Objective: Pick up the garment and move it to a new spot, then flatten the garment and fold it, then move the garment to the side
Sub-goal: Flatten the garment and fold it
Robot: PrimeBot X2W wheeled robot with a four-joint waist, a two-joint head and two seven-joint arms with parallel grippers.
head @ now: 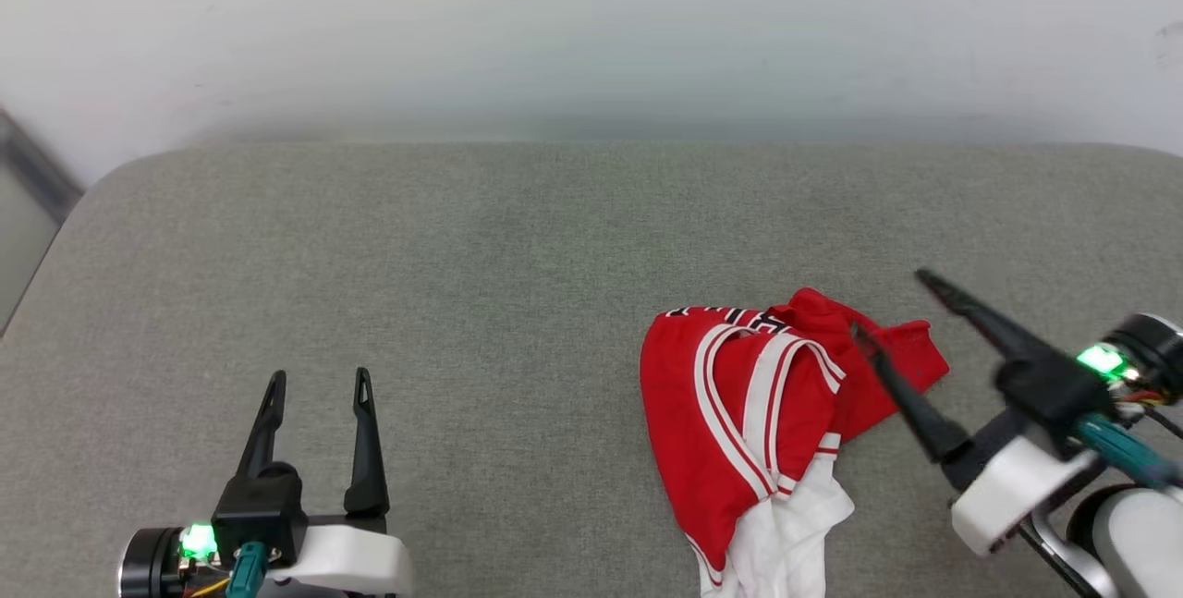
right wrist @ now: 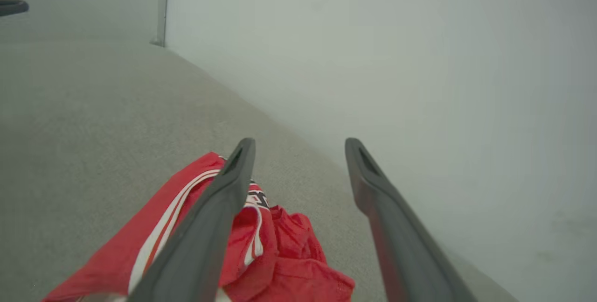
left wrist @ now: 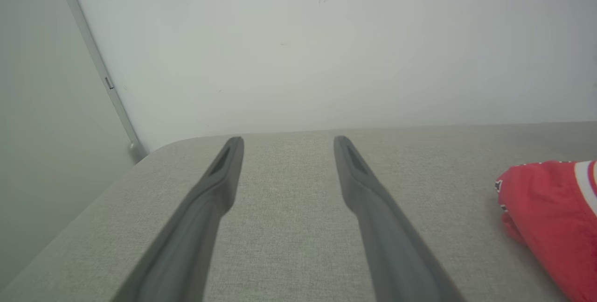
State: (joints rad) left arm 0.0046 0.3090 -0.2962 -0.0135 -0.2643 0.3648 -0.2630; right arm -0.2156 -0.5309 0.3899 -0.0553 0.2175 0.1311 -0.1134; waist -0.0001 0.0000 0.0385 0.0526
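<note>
The garment (head: 739,404), a red jersey with a white part and striped trim, lies crumpled on the grey padded table (head: 462,256) at the front right. A red fold of the garment (left wrist: 550,218) shows at the left wrist view's right edge. My right gripper (head: 889,304) hovers open over the garment's right end, one finger (head: 901,390) crossing the red cloth, nothing between the fingers. In the right wrist view the garment (right wrist: 280,255) lies below the spread right gripper (right wrist: 301,142). My left gripper (head: 319,381) stands open at the front left, well apart from the garment; the left gripper (left wrist: 285,139) holds nothing.
A pale wall (head: 591,25) runs behind the table's far edge. The table's far left corner (head: 120,173) is rounded, with a dark strip (head: 32,164) beyond it. Bare grey surface stretches across the table's middle and left.
</note>
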